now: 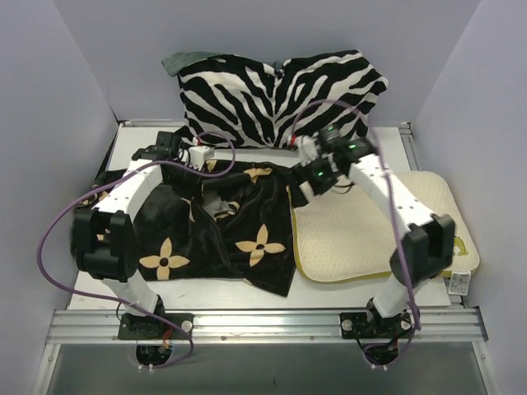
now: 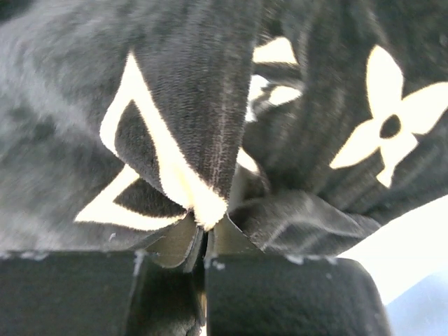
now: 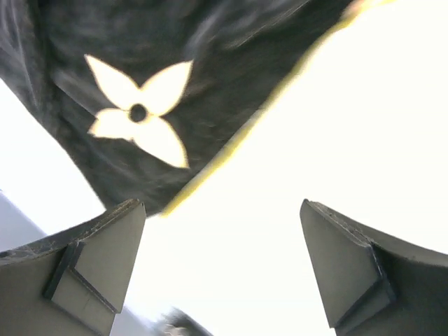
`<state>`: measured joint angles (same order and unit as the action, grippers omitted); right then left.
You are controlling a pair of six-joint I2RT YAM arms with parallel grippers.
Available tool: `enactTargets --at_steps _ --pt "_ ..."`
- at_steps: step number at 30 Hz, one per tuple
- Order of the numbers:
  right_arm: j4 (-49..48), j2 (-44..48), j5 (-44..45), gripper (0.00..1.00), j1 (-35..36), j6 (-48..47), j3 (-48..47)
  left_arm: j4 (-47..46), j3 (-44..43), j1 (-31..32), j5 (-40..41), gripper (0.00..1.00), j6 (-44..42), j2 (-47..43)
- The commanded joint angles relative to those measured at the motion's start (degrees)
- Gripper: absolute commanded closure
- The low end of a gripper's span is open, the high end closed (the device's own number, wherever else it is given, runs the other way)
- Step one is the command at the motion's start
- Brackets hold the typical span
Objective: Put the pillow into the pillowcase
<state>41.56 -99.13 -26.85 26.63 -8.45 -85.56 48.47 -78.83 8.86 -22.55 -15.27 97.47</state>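
Pinching a case [image 1: 222, 239] fold with left gripper [image 2: 204, 241], at its 12 o'clock edge. Holding right gripper [image 3: 218, 210] wide open over pillow [image 1: 338, 239], at its 10 o'clock corner; from there, toward 9 for case, along pillow's long axis.

1 overhead; 2 close on pillowcase [image 1: 177, 222]

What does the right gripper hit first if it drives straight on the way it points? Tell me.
Most likely the cream-yellow dimpled rectangular pillow: it fills the gap between the open jaws of the right gripper. The edge of the black velvety flower-patterned pillowcase lies just beside that line. Depth is unclear.
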Motion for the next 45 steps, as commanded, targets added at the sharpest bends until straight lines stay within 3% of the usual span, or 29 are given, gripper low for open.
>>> enactTargets --at_steps 1,5,9,15,20,29,32,33,35,36,37,45 --pt "14.9 9.9 2.8 0.0 -4.0 -20.7 -6.1 4.9 0.6 -0.1 -7.6 1.0 -4.2 -1.3" --pt "20.3 12.6 4.9 0.0 -9.3 -34.8 -3.5 5.0 1.4 -0.1 -8.3 1.0 -4.6 -2.4" --pt "19.5 15.2 0.3 0.0 -15.8 -49.9 3.5 5.3 1.8 0.2 -9.0 1.0 -4.3 -3.7" --pt "18.0 11.2 -10.9 0.0 -20.4 -68.8 8.4 6.0 2.3 0.3 -9.3 1.0 -3.5 -4.1" --pt "11.3 6.2 -12.0 0.0 -18.1 -69.5 11.2 6.3 2.9 0.3 -8.7 1.0 -3.4 -3.9" --pt "-4.2 0.0 -0.2 0.01 -12.4 -70.8 23.0 6.8 3.4 0.3 -8.1 1.0 -3.5 -3.5" --pt "-4.5 -2.6 2.0 0.22 -11.0 -68.4 21.2 7.0 3.3 0.3 -8.2 1.0 -4.1 -4.0" --pt "-4.5 -3.4 2.1 0.41 -11.0 -67.8 20.8 7.3 3.2 0.4 -8.3 1.0 -4.2 -4.0" --pt "-3.4 -3.9 2.4 0.6 -11.1 -67.1 19.8 7.4 3.0 0.3 -8.4 1.0 -4.7 -4.0" --pt "-2.5 -4.0 2.4 0.9 -11.2 -65.4 18.6 7.3 2.6 0.3 -8.7 1.0 -4.8 -4.0" --pt "-2.0 -4.0 2.1 1.0 -11.3 -64.1 17.5 7.3 2.5 0.3 -9.1 1.0 -4.9 -4.1" --pt "5.3 8.9 -11.8 1.0 -19.2 -52.6 6.8 7.3 1.0 0.3 -13.7 1.0 -4.2 -6.3"
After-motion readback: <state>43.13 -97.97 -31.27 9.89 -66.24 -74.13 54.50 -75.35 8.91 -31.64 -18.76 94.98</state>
